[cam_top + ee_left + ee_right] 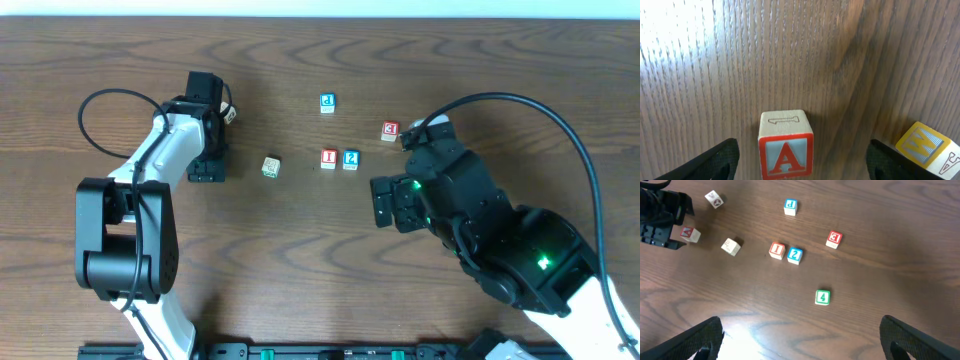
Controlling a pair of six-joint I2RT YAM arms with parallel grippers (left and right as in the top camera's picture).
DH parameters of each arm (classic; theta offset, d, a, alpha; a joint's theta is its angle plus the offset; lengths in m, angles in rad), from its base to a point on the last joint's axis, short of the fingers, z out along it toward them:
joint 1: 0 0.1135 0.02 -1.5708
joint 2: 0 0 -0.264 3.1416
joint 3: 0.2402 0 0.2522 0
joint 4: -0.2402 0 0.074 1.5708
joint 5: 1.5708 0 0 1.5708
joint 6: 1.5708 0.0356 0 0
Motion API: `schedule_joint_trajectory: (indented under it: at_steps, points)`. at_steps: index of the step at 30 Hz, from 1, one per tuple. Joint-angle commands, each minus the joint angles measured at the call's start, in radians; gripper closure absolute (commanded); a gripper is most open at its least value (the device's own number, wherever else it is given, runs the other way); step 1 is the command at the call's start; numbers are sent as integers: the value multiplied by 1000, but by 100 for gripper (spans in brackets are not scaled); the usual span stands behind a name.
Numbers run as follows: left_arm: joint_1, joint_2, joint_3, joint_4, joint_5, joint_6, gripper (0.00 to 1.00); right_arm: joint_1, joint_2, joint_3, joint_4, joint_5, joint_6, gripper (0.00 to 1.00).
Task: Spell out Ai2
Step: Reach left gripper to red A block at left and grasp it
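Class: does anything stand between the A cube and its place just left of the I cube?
Yes. A pale cube sits between the A cube and the I cube, roughly on the straight path.

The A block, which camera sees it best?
The left wrist view. The A block sits close up, its red letter facing the camera. The right wrist view shows it only tiny at the far left. Overhead, it cannot be seen; the left arm seems to cover that spot.
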Motion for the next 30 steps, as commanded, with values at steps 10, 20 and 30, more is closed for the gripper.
schedule_joint_trajectory:
  at_steps: [10, 20, 30]
  points:
    - [10, 77, 17, -6, 54, 59, 21, -17, 23, 1, 3, 10, -12, 1]
    - [32, 78, 17, 0, 54, 85, 24, -17, 24, 1, -1, 6, -11, 1]
    - [43, 78, 17, 20, 76, 118, 44, -17, 25, 1, 13, 6, -12, 1]
